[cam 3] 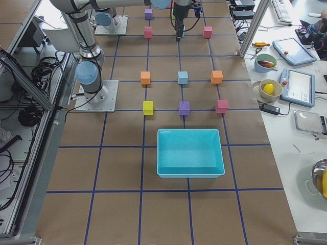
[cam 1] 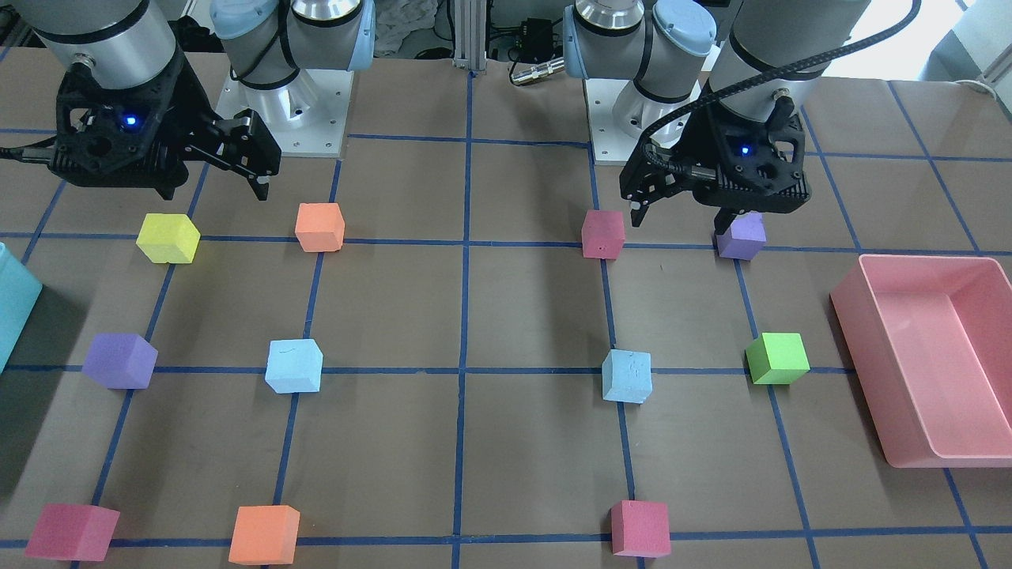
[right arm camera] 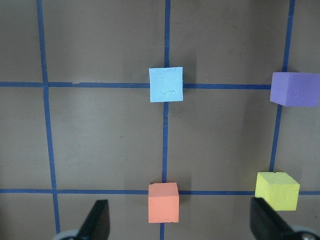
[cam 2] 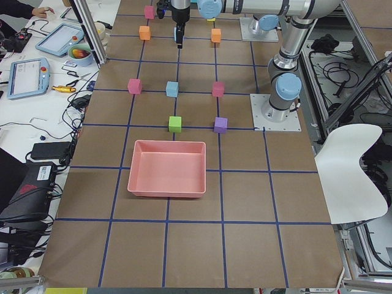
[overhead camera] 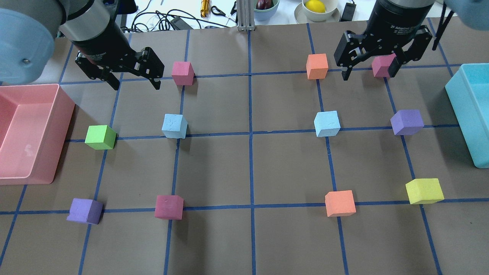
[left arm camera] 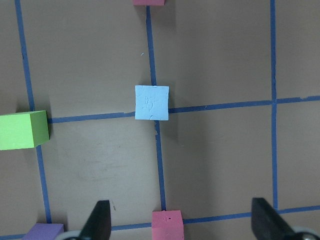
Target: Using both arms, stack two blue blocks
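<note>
1. Overhead exterior view: my left gripper [overhead camera: 135, 82] hangs above the table [overhead camera: 214, 172] with its jaws spread wide and nothing between them. My right gripper [overhead camera: 369, 73] hangs the same way, wide and empty.
2. In the left wrist view my fingers [left arm camera: 100, 222] frame the bottom edge, and a pink cube [left arm camera: 167, 225] sits on the table below the gap.
3. Farther out in that view the left blue block [left arm camera: 151, 102] lies on a crossing of blue tape lines, well apart from my gripper, with a green cube [left arm camera: 22, 130] off to one side.
4. In the right wrist view an orange cube [right arm camera: 163, 202] lies below the gap. The right blue block [right arm camera: 166, 84] rests beyond it on a tape crossing, with a purple cube [right arm camera: 295, 89] and a yellow cube [right arm camera: 276, 190] to the side.
5. From overhead, the two blue blocks share one row, well apart, each flat on the table and not stacked.
6. A pink bin [overhead camera: 63, 126] stands at my left edge and a teal bin [overhead camera: 471, 126] at my right.
</note>
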